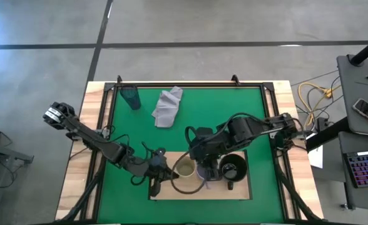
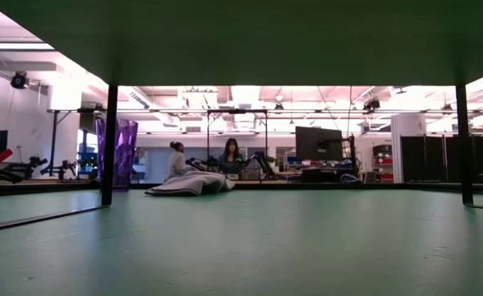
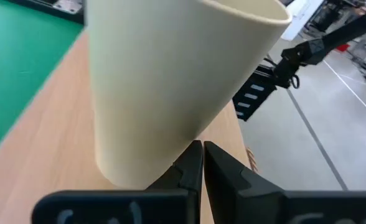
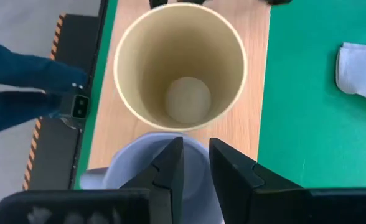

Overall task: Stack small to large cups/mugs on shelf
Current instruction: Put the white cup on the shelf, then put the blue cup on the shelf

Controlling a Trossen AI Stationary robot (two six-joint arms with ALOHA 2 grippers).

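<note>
Cups, four: high view, cream cup (image 1: 185, 169), lavender mug (image 1: 204, 170), black mug (image 1: 233, 169) in a row on the shelf (image 1: 240, 190) at 6 o'clock; tumbler (image 1: 131, 97) at 11 o'clock on the desk (image 1: 234, 106).

Left wrist: left end effector (image 3: 202, 163) fingers together beside the cream cup; looks rigid, smooth, probably slippery; grip the rim.

Right wrist: right end effector (image 4: 195, 163) part open above the lavender mug.

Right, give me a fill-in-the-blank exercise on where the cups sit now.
1. The cream cup, lavender mug and black mug stand in a row on the wooden ____.
2. The teal tumbler stands on the green ____.
3. Beside the tumbler lies a crumpled grey ____.
4. Of the three in the row, the ____ mug is in the middle.

Missing words: shelf; mat; cloth; lavender
</note>
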